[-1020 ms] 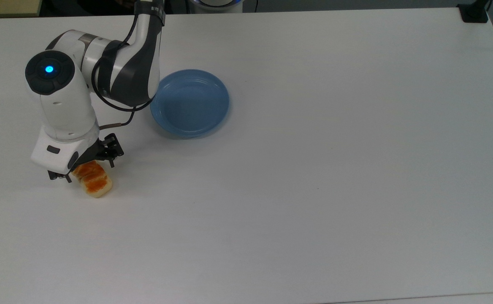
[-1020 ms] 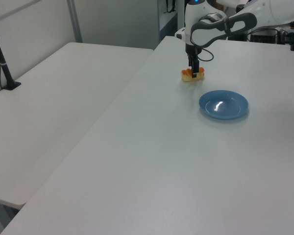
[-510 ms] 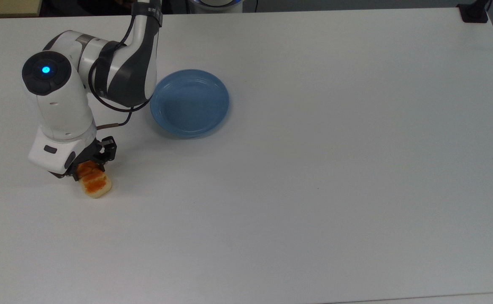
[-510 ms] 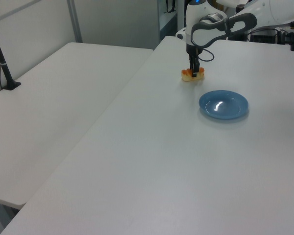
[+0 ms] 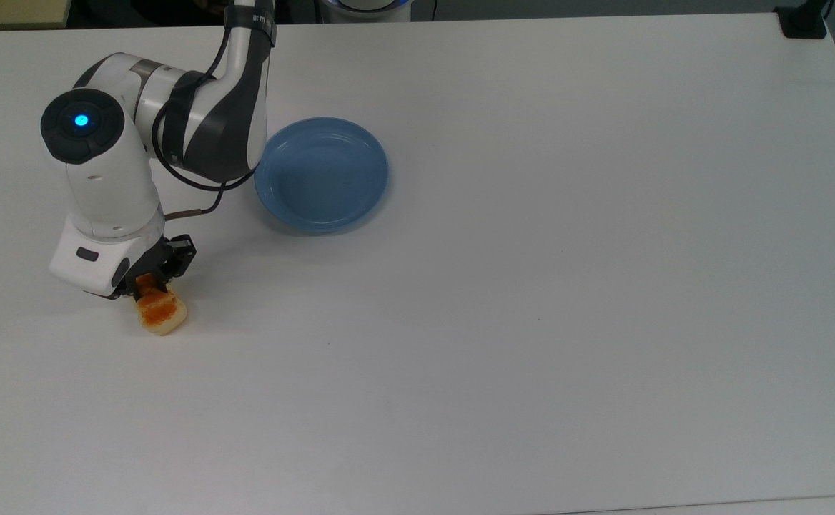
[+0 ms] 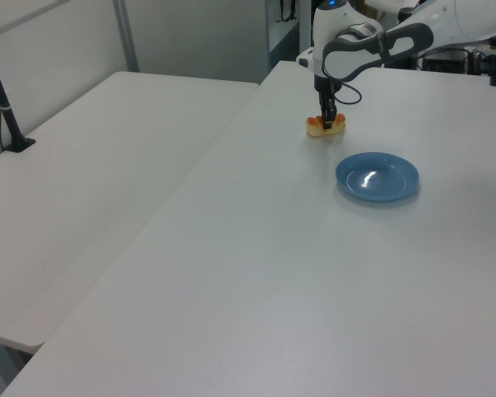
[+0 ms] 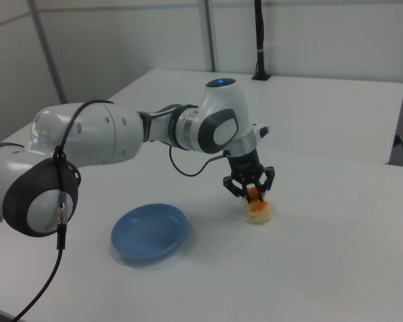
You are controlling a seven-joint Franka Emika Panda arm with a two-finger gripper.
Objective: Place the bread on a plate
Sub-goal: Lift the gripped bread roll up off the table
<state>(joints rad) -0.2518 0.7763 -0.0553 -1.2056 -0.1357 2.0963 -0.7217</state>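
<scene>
The bread [image 5: 162, 315], a small loaf with cream sides and an orange-brown top, rests on the white table at the top view's lower left. My gripper [image 5: 147, 285] reaches straight down over its middle, fingers pressed against its sides, shut on it. The right view has the gripper [image 7: 251, 194] pinching the bread [image 7: 260, 211] from above, and the left view has the gripper [image 6: 326, 119] on the bread [image 6: 326, 126] too. The light-blue plate [image 5: 360, 143] lies bare, up and to the right of the bread in the top view. The plate [image 6: 397, 178] [image 7: 131, 238] stands apart from the loaf.
My arm's elbow [image 5: 210, 121] overhangs the plate's left rim in the top view. A black clamp [image 5: 803, 21] sits at the table's far right corner. A second white table [image 6: 91, 165] with a black post [image 6: 0, 91] adjoins on the left view's left.
The gripper's fingers have closed in from a wide stance onto the bread. The hand has shifted slightly over the loaf, which now shows less of its top.
</scene>
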